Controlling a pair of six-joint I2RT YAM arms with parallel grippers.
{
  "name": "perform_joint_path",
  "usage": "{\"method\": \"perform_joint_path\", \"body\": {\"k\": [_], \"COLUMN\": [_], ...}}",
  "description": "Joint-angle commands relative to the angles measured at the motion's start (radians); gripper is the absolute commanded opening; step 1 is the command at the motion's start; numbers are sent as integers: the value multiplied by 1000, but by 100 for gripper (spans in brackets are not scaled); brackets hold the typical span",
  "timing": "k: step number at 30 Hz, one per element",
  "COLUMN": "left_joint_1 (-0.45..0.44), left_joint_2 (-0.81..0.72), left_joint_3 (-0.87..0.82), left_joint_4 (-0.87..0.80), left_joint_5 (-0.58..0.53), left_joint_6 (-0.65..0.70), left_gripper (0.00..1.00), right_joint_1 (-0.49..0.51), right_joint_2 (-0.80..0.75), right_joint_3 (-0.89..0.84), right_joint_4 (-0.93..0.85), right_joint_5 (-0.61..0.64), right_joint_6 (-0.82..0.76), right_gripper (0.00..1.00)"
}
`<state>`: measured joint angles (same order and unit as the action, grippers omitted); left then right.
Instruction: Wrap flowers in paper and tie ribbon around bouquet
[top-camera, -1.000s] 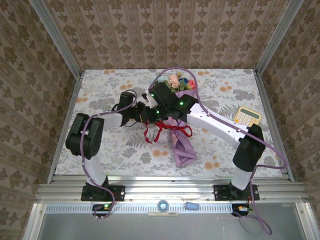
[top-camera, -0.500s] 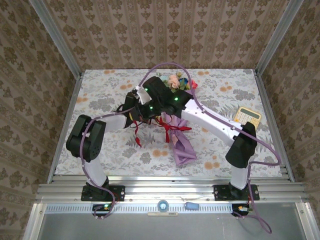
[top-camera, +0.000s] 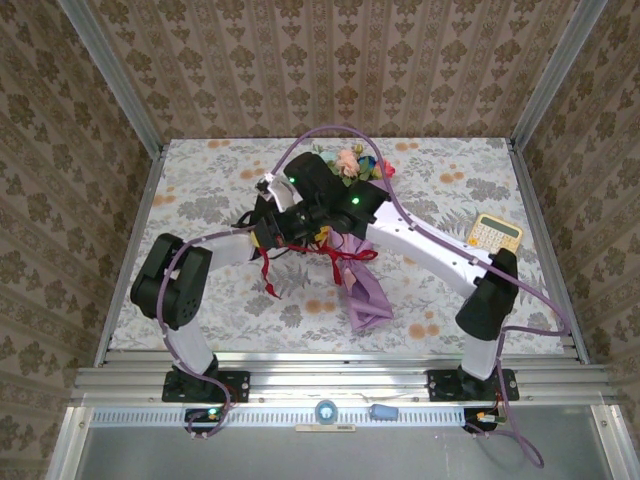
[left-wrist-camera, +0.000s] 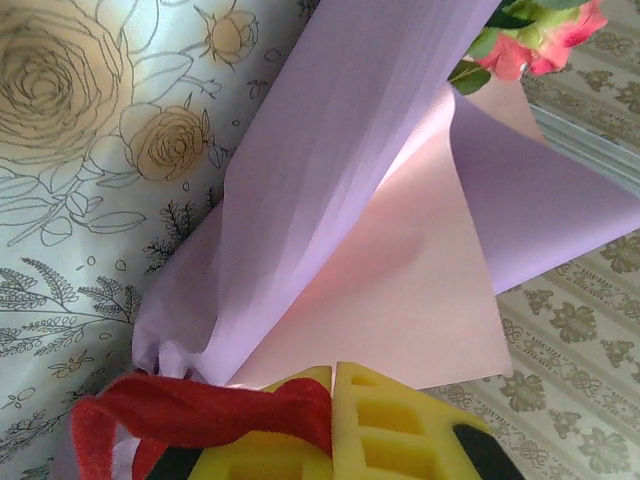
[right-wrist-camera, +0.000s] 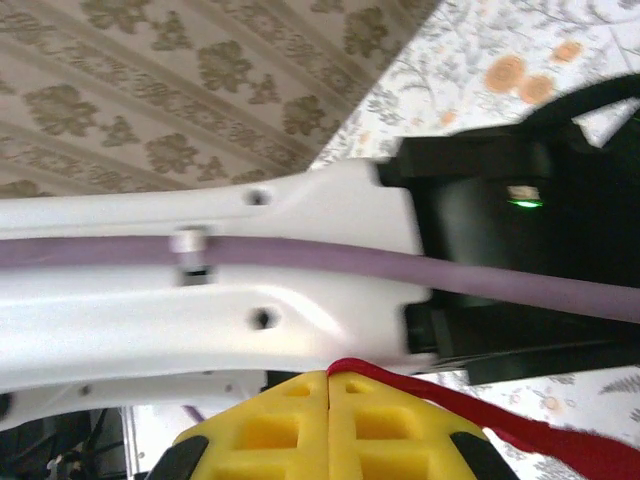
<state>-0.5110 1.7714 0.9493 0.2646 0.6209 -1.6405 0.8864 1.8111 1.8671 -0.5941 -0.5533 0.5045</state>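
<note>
Paper's (left-wrist-camera: 330, 150) on the flowers (top-camera: 352, 162) (heads at 12 o'clock), left hand (left-wrist-camera: 333, 378) and right hand (right-wrist-camera: 329, 380) each pinch the ribbon (left-wrist-camera: 200, 410), knot looks unfinished.

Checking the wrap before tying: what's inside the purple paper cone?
Flower heads stick out of the far end of the paper cone, and its pink inner face shows at the opening. The stems are covered by the paper.
</note>
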Motion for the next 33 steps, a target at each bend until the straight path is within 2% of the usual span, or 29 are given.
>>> {"method": "perform_joint_path", "body": {"k": [1, 10, 18, 22, 26, 33], "left_joint_1": [-15, -18, -21, -30, -43, -61], "left_joint_2": [31, 21, -3, -16, -31, -48], "left_joint_3": [24, 32, 11, 12, 29, 46], "left_joint_4": [-22, -70, -97, -110, -149, -181], "left_joint_5": [3, -9, -24, -38, -52, -76], "left_joint_6": [28, 61, 87, 87, 101, 100], "left_gripper": [0, 0, 0, 0, 0, 0], "right_joint_1": [19, 28, -47, -153, -301, -516], "right_joint_2": [-66, -114, -284, -403, -519, -592], "right_joint_3": [-18, -91, -318, -483, -622, -707], "right_joint_4": [51, 87, 132, 114, 101, -135], "right_joint_5": [-65, -57, -27, 22, -1, -7], "right_joint_6": [13, 3, 51, 102, 159, 140], "right_gripper": [0, 0, 0, 0, 0, 0]}}
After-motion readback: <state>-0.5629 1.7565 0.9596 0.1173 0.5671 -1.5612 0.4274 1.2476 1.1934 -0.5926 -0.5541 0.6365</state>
